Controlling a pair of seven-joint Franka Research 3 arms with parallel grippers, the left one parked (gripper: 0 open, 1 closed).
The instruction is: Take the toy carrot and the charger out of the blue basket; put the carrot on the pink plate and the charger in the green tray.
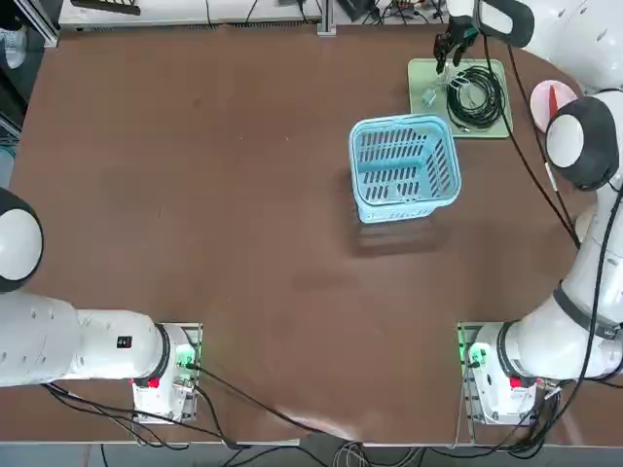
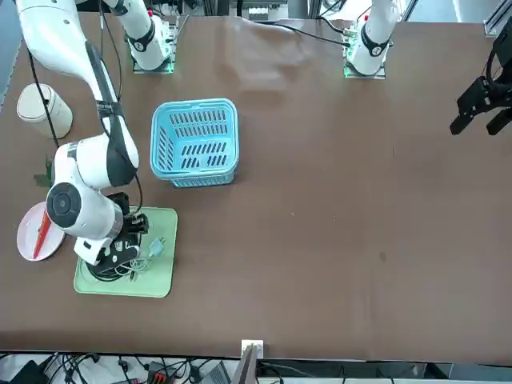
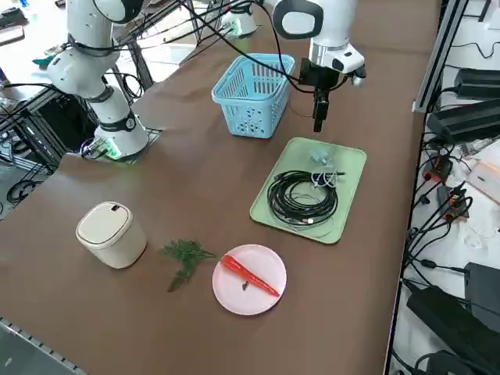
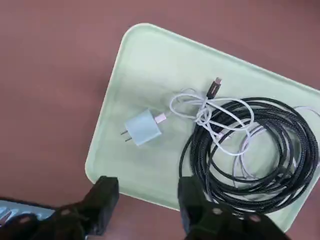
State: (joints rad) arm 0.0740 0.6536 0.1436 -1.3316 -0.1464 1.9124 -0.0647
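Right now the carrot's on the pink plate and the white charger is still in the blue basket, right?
Not quite. The carrot is on the pink plate, but the charger lies in the green tray, as the right wrist view shows. The blue basket looks empty.

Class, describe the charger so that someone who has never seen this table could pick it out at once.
Find the green tray just beyond the blue basket, under the right gripper with its fingers open. The charger lies in the tray beside a coiled black cable. It is the small pale plug block with two prongs and a thin white lead, not the thick black coil.
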